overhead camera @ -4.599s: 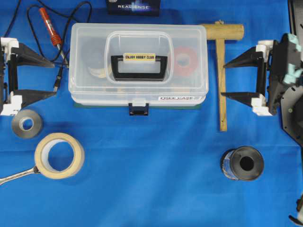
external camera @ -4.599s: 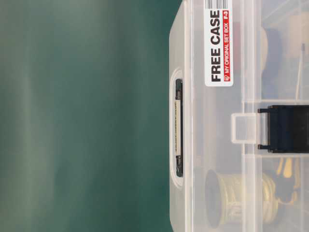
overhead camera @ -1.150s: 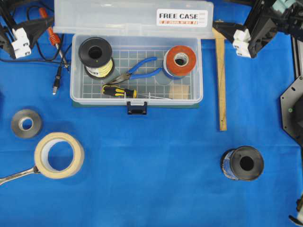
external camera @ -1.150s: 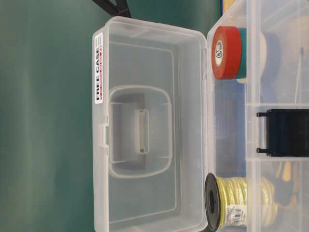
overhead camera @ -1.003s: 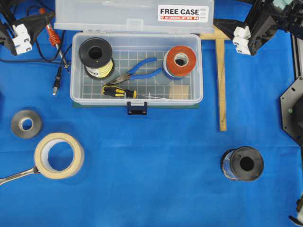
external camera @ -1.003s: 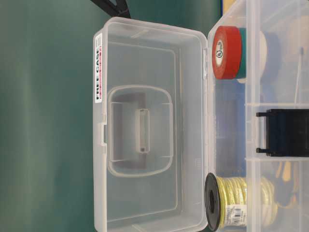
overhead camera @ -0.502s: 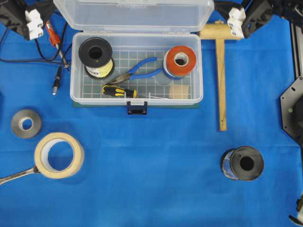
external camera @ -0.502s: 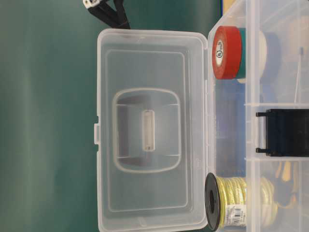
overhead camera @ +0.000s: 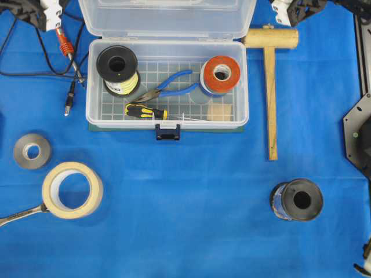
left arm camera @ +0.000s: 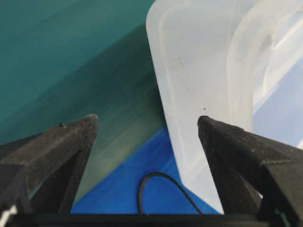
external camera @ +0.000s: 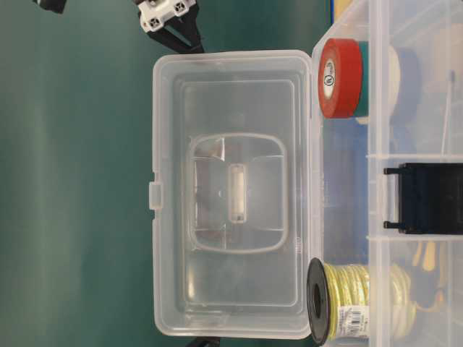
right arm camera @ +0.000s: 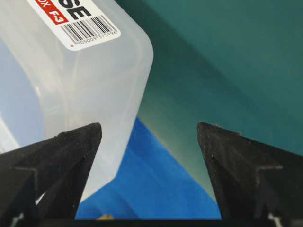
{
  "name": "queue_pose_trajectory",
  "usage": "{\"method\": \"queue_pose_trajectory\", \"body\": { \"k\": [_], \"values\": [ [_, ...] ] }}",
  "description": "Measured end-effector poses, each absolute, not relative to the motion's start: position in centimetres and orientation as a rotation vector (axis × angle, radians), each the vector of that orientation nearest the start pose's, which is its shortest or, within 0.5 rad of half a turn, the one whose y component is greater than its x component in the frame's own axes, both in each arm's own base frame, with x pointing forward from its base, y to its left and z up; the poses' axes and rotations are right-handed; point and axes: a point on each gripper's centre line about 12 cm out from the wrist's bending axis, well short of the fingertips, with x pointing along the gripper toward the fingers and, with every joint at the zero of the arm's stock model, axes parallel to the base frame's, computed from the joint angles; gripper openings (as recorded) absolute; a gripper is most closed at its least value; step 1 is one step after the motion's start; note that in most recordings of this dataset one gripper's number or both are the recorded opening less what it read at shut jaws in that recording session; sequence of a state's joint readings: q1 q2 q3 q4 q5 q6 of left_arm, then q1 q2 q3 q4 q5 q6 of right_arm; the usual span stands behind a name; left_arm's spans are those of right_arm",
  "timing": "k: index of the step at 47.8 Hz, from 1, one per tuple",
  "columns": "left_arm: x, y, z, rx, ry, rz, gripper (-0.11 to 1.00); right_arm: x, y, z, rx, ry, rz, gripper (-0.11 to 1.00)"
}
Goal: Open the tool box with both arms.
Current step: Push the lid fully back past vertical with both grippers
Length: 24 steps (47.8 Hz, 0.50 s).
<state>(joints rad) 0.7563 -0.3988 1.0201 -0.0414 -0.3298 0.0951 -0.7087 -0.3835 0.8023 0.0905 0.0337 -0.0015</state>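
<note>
Tool box (overhead camera: 167, 84) lid (overhead camera: 168, 17) now stands swung fully back at the far edge of the blue cloth (overhead camera: 185, 197), where earlier it leaned forward with its "FREE CASE" sticker facing up; from the table-level view the clear lid (external camera: 231, 191) has gone from tilted to square-on. The box itself has not shifted, sitting toward the back of the cloth, a little left of the middle.

Left gripper (left arm camera: 147, 124) has drawn further into the top left corner, its pointed black fingers (left arm camera: 61, 146) spread wide and holding nothing, the lid's frosted, rounded corner just inside the right finger. Beside it lie a red-handled soldering iron (overhead camera: 62, 39) and its thin black cable (overhead camera: 35, 69). Lower left sit a grey tape roll (overhead camera: 32, 152), a wide cream masking tape ring (overhead camera: 72, 190) and a steel wrench (overhead camera: 17, 216).

Inside the gridded tray: a black spool of yellow wire (overhead camera: 117, 68), blue-handled pliers (overhead camera: 168, 85), a black-and-yellow screwdriver (overhead camera: 146, 112), red tape (overhead camera: 220, 72). A dark blue latch (overhead camera: 168, 134) hangs at the front.

Right of the box lies a wooden mallet (overhead camera: 270, 87), and below it a black spool (overhead camera: 297, 200). Right gripper (right arm camera: 149, 127) has also pulled toward the top edge, fingers (right arm camera: 236, 156) apart and empty, straddling the lid's other smooth corner.
</note>
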Motion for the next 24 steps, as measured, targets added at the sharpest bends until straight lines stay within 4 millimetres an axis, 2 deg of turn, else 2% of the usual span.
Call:
{"method": "queue_pose_trajectory", "body": {
  "k": [24],
  "values": [
    [21.43,21.06,21.69,-0.062,0.313,0.769,0.87,24.3,-21.77,25.0,0.253,0.414,-0.735,0.85]
  ]
}}
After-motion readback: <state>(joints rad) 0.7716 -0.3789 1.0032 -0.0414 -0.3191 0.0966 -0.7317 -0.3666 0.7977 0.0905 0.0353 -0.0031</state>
